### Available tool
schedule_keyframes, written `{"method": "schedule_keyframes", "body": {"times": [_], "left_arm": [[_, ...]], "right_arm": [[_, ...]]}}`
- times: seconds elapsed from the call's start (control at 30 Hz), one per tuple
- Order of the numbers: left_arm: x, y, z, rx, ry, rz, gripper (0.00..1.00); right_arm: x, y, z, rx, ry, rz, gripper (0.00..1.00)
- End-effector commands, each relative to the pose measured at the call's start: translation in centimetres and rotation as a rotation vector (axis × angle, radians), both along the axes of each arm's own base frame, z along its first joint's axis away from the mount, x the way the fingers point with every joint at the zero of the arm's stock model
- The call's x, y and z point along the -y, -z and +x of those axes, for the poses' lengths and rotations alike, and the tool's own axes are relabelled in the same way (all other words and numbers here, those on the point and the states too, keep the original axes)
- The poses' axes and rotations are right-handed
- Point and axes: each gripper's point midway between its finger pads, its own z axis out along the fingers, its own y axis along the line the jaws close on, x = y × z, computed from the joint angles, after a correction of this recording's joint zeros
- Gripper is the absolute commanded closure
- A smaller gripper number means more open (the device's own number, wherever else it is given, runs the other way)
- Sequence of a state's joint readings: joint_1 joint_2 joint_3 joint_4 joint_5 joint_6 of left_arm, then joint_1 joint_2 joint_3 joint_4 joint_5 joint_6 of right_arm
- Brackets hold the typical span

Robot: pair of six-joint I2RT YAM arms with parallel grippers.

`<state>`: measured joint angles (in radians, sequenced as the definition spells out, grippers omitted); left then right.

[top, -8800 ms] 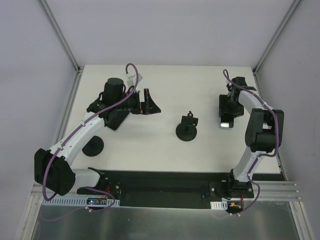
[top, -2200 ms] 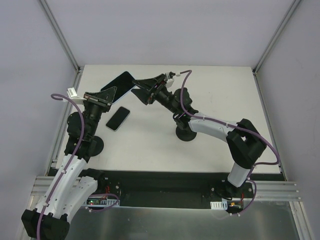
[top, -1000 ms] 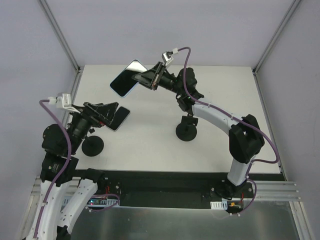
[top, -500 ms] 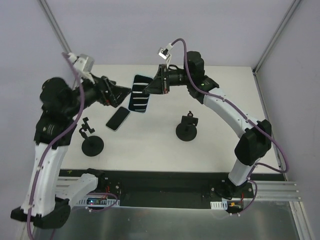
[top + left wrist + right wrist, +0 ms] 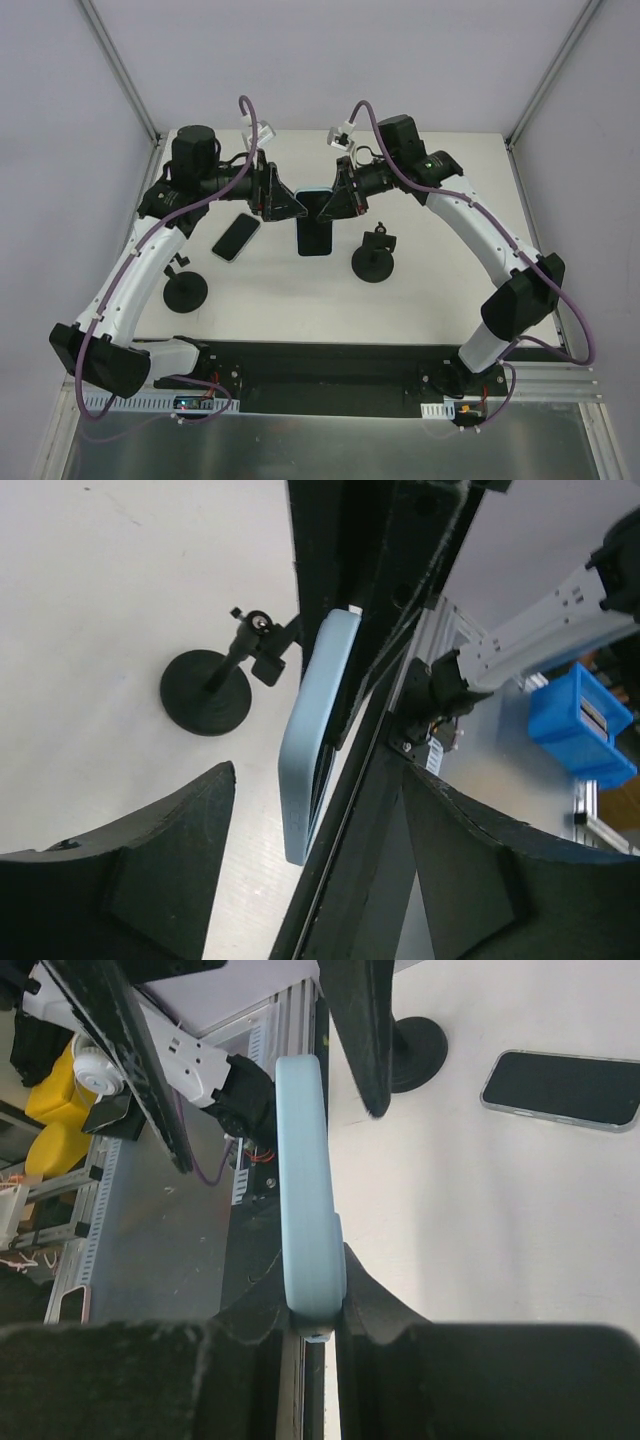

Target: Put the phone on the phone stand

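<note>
The phone (image 5: 236,237) lies flat on the table, black screen up with a silver rim, and shows again as the phone (image 5: 562,1088). No gripper touches it. My right gripper (image 5: 332,203) (image 5: 315,1305) is shut on a different, light-blue-cased phone (image 5: 313,228) (image 5: 305,1190), holding it on edge above the table's middle. My left gripper (image 5: 288,204) (image 5: 318,780) faces it, open, and that cased phone (image 5: 305,770) hangs between its fingers (image 5: 120,880) with a gap showing. One black phone stand (image 5: 373,260) (image 5: 210,685) is right of centre.
A second, similar black stand (image 5: 185,288) (image 5: 415,1055) sits at the front left, near the phone on the table. The two arms meet over the middle. A black strip (image 5: 330,365) and a metal rail (image 5: 560,380) run along the near edge.
The right arm swung the blue-cased phone from the back left to the centre. The left gripper moved in to meet it, and its jaws narrowed around it.
</note>
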<state>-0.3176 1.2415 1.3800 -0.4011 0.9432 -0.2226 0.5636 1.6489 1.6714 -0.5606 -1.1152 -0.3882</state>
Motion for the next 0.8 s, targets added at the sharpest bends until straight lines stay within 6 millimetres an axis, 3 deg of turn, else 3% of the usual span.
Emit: {"method": "schedule_keyframes", "body": {"times": [0.0, 0.23, 0.37, 0.43, 0.5, 0.53, 0.6, 0.63, 0.7, 0.73, 0.77], "left_arm": [[1.7, -0.8, -1.7, 0.083, 0.174, -0.081, 0.4], [2.5, 2.6, -2.3, -0.037, 0.231, -0.083, 0.63], [2.8, 2.3, -2.8, -0.023, 0.251, -0.097, 0.66], [2.8, 2.2, -2.7, -0.009, 0.236, -0.101, 0.72], [2.6, 1.8, -2.9, 0.024, 0.224, -0.102, 0.84], [2.4, 1.6, -3.1, 0.064, 0.206, -0.098, 0.98], [2.0, 1.6, -3.0, 0.102, 0.17, -0.088, 1.0], [1.6, 1.6, -2.8, 0.137, 0.125, -0.075, 1.0], [1.2, 1.4, -2.5, 0.186, 0.081, -0.064, 1.0], [0.6, 1.1, -2.4, 0.211, 0.041, -0.06, 1.0], [0.3, 0.8, -2.1, 0.233, 0.02, -0.066, 1.0]], "right_arm": [[0.3, -2.7, -1.7, 0.097, -0.117, 0.074, 0.99], [-0.4, -3.0, -2.3, 0.109, -0.143, 0.076, 0.99], [-1.0, -2.5, -2.8, 0.115, -0.169, 0.051, 0.99], [-1.4, -2.4, -3.0, 0.107, -0.183, 0.034, 0.99], [-1.6, -2.0, -3.0, 0.106, -0.182, 0.011, 0.99], [-1.8, -1.8, -2.9, 0.101, -0.184, 0.005, 0.99], [-1.9, -1.8, -2.7, 0.103, -0.177, 0.001, 0.98], [-1.9, -1.8, -2.6, 0.1, -0.17, -0.005, 0.86], [-1.9, -1.6, -2.5, 0.104, -0.159, -0.016, 0.74], [-1.9, -1.5, -2.3, 0.109, -0.153, -0.019, 0.58], [-1.9, -1.3, -2.1, 0.11, -0.143, -0.029, 0.53]]}}
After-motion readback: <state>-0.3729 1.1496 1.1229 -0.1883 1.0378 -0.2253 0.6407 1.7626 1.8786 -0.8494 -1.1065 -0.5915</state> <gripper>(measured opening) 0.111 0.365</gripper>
